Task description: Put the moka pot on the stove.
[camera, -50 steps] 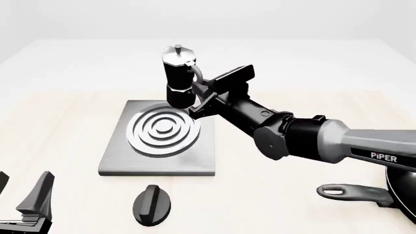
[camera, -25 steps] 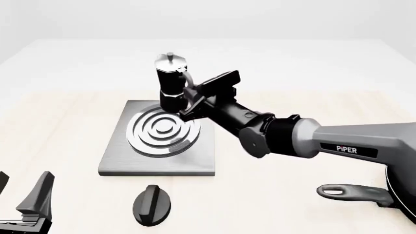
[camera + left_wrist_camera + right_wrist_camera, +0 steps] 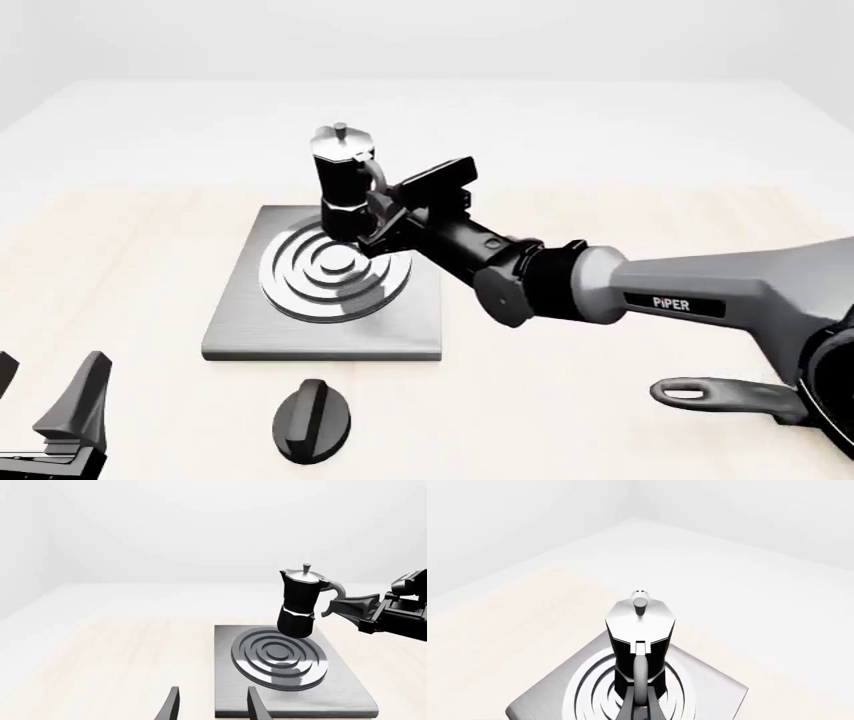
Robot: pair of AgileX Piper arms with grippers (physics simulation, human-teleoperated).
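The moka pot [image 3: 342,185], black with a silver lid, hangs upright just above the far part of the ring burner of the grey stove [image 3: 240,330]. My right gripper [image 3: 378,212] is shut on the pot's curved handle from the right. The left wrist view shows the moka pot [image 3: 299,605] over the stove [image 3: 347,690], with the right gripper [image 3: 340,607] on the handle. The right wrist view looks down on the moka pot [image 3: 639,630] above the stove [image 3: 540,705]. My left gripper [image 3: 47,405] is open and empty near the front left corner, well short of the stove.
A black oval knob [image 3: 312,420] lies in front of the stove. A black frying pan's long handle [image 3: 727,397] lies at the front right, its pan at the frame edge. The right arm stretches across the table's right half.
My right gripper has carried the moka pot to the left and lower, from beside the stove's far right to above the burner rings. The left gripper has not moved.
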